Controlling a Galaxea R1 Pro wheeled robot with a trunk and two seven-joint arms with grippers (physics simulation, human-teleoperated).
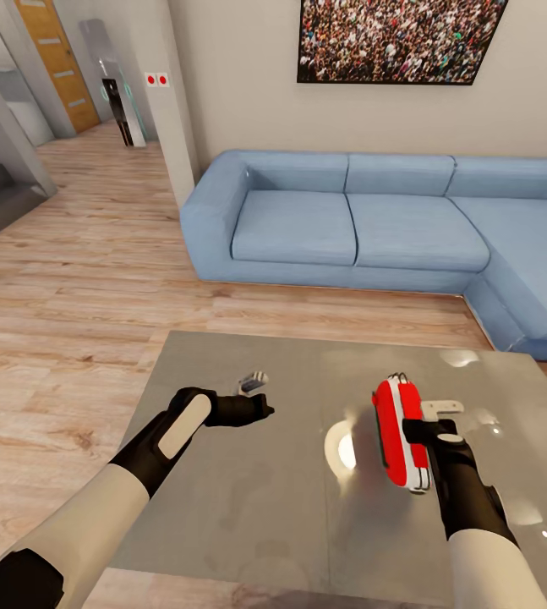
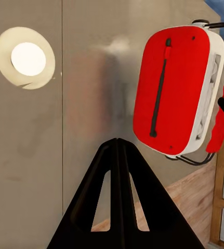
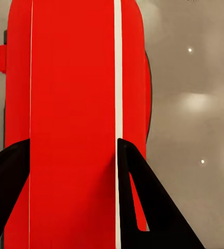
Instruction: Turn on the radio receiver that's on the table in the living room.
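The bright-red radio receiver (image 1: pixel 391 431) stands on its edge over the glossy grey table (image 1: pixel 248 516), and my right gripper (image 1: pixel 418 431) is shut on it. In the right wrist view the red box (image 3: pixel 73 104) with its white-silver band sits between the two dark fingers (image 3: pixel 137 197). My left gripper (image 1: pixel 260 411) hovers over the table to the radio's left, shut and holding nothing. The left wrist view shows the fingers (image 2: pixel 117 171) pressed together, pointing toward the radio's flat red face (image 2: pixel 174 88) with its thin dark strap.
A light-blue sectional sofa (image 1: pixel 349 220) runs behind the table and around its right side. A framed crowd picture (image 1: pixel 400 38) hangs above it. Light wood floor (image 1: pixel 70 304) stretches left toward a hallway. A lamp's round reflection (image 1: pixel 341 448) shines on the tabletop.
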